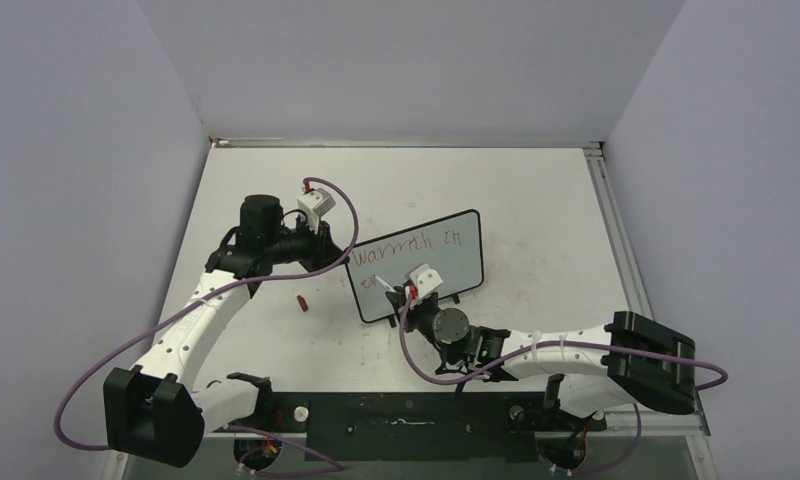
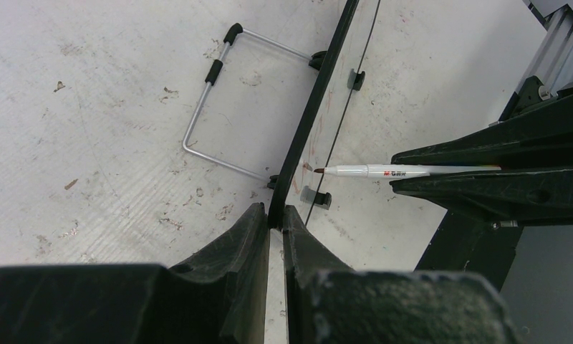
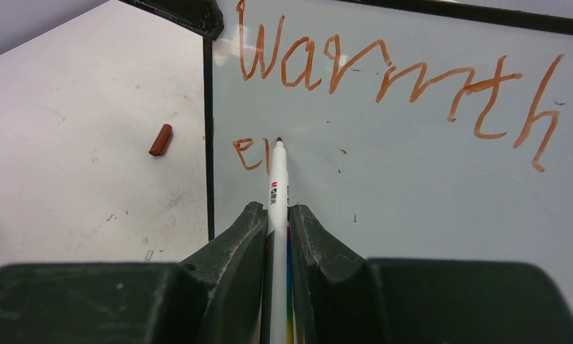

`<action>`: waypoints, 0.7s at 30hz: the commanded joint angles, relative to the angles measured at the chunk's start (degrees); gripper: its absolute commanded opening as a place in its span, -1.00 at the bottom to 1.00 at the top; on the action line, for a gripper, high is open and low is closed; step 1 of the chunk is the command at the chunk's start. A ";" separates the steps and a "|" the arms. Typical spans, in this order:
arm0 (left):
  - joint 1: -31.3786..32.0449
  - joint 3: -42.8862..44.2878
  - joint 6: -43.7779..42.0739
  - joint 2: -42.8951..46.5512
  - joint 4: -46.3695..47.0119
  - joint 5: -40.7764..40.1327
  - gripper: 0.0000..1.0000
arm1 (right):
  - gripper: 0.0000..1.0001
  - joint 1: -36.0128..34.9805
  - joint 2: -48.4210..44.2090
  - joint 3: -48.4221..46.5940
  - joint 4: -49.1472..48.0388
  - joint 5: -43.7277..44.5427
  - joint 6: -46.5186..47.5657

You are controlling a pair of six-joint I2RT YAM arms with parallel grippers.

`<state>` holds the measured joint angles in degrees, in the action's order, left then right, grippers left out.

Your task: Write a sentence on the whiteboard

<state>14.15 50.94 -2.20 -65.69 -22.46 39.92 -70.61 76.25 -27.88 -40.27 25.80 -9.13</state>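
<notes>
Right tool [image 3: 278, 215] clamped on marker [image 3: 277, 179], tip at 12 o'clock against whiteboard [image 3: 412, 186], bench [image 1: 536, 200] centre; sentence [image 3: 387, 79] line two barely begun. Left tool [image 2: 275, 215] pinches board's 10 o'clock corner. Risk: heavy pressing tilts board, strokes wander.

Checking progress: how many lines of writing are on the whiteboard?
2. The top line runs across the whiteboard; a second line, barely begun, sits lower left at the marker tip.

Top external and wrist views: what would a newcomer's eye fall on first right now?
The red sentence on the whiteboard at table centre, starting "Warmth". Next, the right gripper holding a white marker with its tip under that word, while the left gripper clamps the board's edge.
</notes>
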 commanded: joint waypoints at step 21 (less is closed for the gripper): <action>-0.24 -0.24 -1.29 -0.04 -2.41 -1.86 -1.00 | -0.89 -0.76 -0.04 0.81 -1.90 1.76 -0.72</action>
<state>14.15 50.94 -2.20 -65.69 -22.48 39.92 -70.98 75.22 -27.14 -40.27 26.04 -8.84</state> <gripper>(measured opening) 0.091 0.151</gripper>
